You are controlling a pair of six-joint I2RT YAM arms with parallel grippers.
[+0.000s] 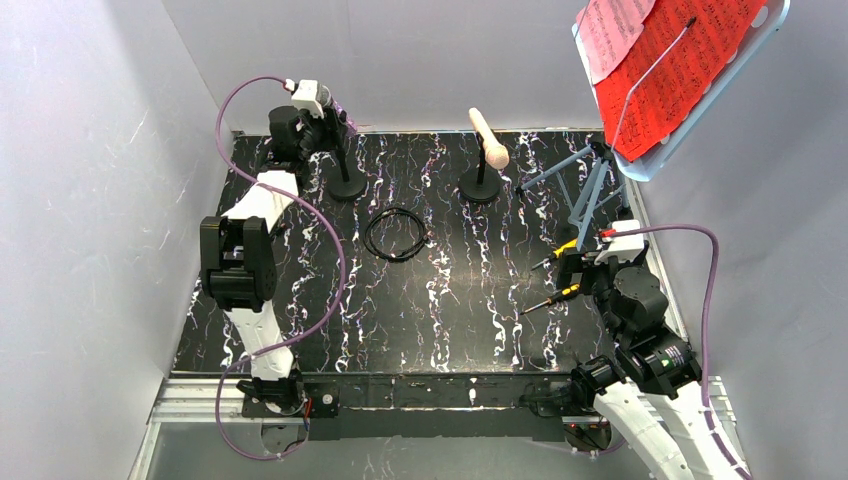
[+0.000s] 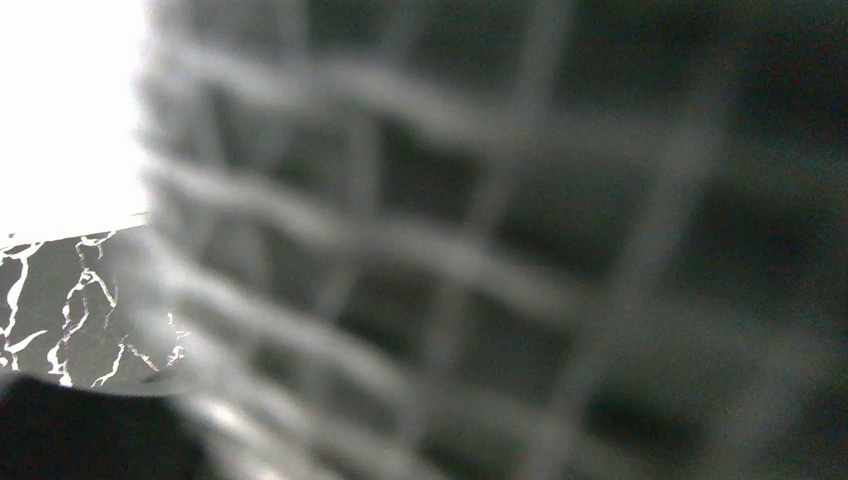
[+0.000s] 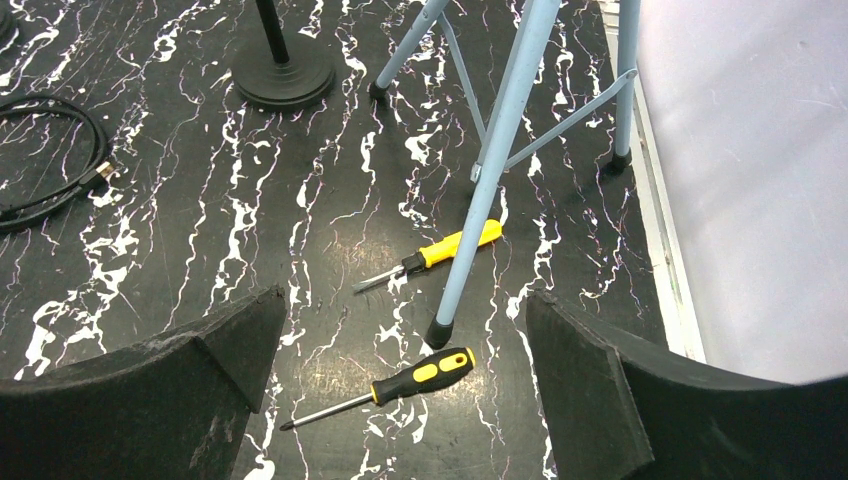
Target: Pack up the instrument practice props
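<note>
The purple glitter microphone [image 1: 341, 106] sits on top of the left black mic post [image 1: 347, 185] at the back left. My left gripper [image 1: 322, 112] is right at its head. In the left wrist view the blurred silver grille [image 2: 450, 250] fills most of the frame and hides the right finger. A cream microphone [image 1: 489, 139] rests tilted on the second mic post [image 1: 480, 186] [image 3: 285, 78]. Red sheet music [image 1: 685, 70] and a pink page [image 1: 610, 28] lie on the raised stand. My right gripper [image 1: 575, 268] [image 3: 405, 305] hangs open and empty above the table.
A light blue music stand [image 1: 592, 190] [image 3: 500, 150] stands at the back right, with a foot between two yellow-handled screwdrivers [image 3: 445, 247] [image 3: 422, 374]. A coiled black cable [image 1: 397, 235] [image 3: 50, 150] lies mid-table. Grey walls enclose three sides.
</note>
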